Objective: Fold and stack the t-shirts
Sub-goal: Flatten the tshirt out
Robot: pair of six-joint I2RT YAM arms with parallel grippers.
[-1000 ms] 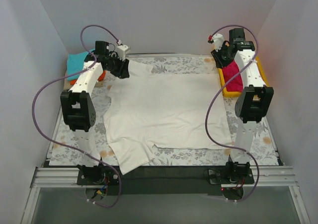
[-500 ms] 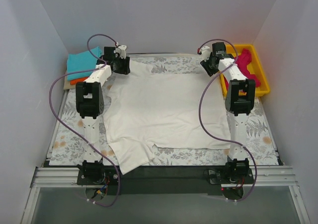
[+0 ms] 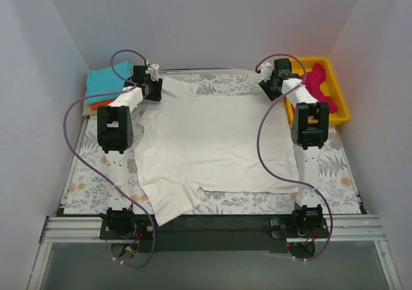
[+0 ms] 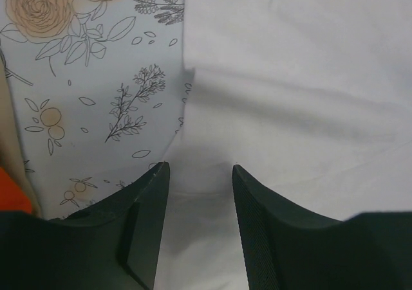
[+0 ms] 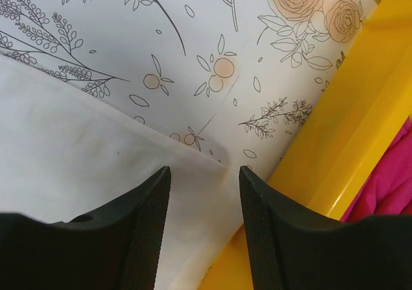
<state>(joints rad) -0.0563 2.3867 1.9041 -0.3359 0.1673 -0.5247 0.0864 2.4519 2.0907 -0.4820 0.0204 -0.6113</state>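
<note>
A cream-white t-shirt (image 3: 212, 142) lies spread flat across the middle of the table. My left gripper (image 3: 153, 87) is low over its far left corner. In the left wrist view the jaws (image 4: 198, 169) stand open astride the shirt's edge (image 4: 296, 78), with cloth lying flat between them. My right gripper (image 3: 270, 87) is at the far right corner. In the right wrist view it (image 5: 205, 170) is open over the shirt's corner (image 5: 64, 148). A teal t-shirt (image 3: 106, 81) rests on an orange one (image 3: 96, 103) at the far left. The magenta-pink t-shirt (image 3: 318, 84) lies in the bin.
A yellow bin (image 3: 341, 113) stands at the far right, its wall (image 5: 347, 142) close beside my right fingers. The floral table cloth (image 4: 96, 78) covers the table. White walls close in the back and both sides.
The right arm has come down to the shirt's far right corner. The left arm has come down to the shirt's far left corner.
</note>
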